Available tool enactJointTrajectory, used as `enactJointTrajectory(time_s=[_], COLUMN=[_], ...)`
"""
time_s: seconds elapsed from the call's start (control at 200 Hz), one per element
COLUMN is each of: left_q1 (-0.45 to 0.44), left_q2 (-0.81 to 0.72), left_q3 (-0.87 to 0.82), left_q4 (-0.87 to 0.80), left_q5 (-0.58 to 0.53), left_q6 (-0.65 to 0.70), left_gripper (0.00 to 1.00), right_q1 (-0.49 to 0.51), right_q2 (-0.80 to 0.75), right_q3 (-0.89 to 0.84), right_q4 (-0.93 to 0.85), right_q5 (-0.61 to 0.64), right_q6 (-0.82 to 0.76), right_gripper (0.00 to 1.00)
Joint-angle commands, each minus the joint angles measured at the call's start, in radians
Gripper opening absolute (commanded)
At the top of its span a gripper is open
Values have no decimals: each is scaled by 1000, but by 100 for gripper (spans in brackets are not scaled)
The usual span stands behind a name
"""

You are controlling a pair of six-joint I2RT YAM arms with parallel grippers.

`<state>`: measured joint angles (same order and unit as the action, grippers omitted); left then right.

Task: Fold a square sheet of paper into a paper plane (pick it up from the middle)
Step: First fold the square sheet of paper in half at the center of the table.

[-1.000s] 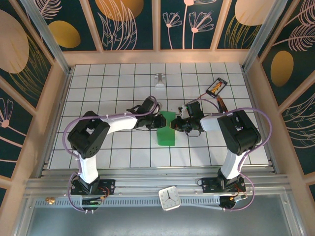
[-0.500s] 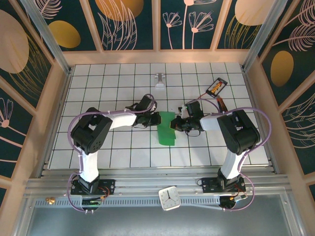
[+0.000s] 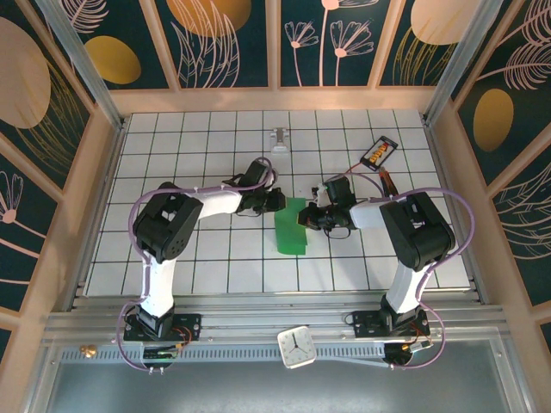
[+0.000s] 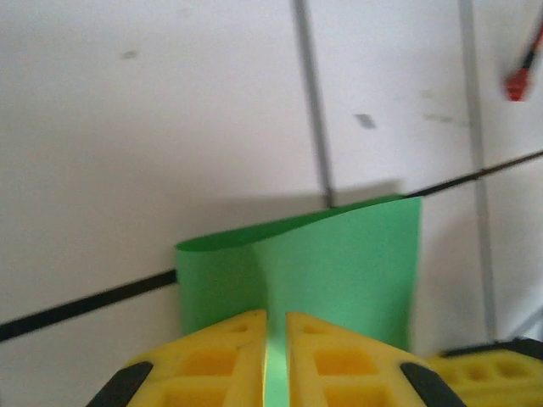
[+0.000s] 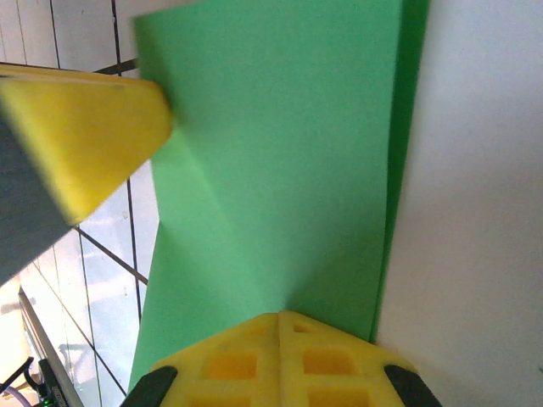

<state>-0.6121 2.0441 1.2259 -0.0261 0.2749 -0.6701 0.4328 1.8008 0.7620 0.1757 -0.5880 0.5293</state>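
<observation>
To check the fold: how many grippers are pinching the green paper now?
1. The left gripper is still slightly open over the green paper at its far left corner; the right gripper pinches its right edge.

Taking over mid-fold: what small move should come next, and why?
Probably hold the green paper still with the right gripper and press its fold down with the left gripper. Only the right gripper is shut on an edge of the paper, and the left wrist view shows its fold bowed and casting a shadow, so it looks not yet creased.
</observation>
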Motion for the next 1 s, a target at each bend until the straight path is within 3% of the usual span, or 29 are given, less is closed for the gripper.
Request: enactJointTrajectory(time_s=[0.0, 0.115, 0.285, 0.46, 0.831, 0.996], left_q1=[31, 40, 34, 20, 46, 48], left_q2=[16, -7, -76, -24, 64, 40], left_q3=[0, 23, 5, 28, 46, 41], left_q4=[-41, -59, 35, 43, -24, -31], left_q5=[-57, -61, 75, 139, -58, -71], left_q6=[35, 47, -16, -17, 21, 23], left_gripper=[14, 16, 22, 23, 17, 18], right_q1=[-5, -5, -6, -8, -11, -10], right_q2=[93, 89, 83, 85, 83, 82], right_q3=[-39, -43, -38, -32, -46, -55], right_q4=[-116, -121, -130, -133, -127, -123], right_q5=[201, 203, 206, 208, 209, 209], right_q6=[-45, -47, -49, -51, -49, -45], right_gripper=[0, 0, 0, 0, 0, 0])
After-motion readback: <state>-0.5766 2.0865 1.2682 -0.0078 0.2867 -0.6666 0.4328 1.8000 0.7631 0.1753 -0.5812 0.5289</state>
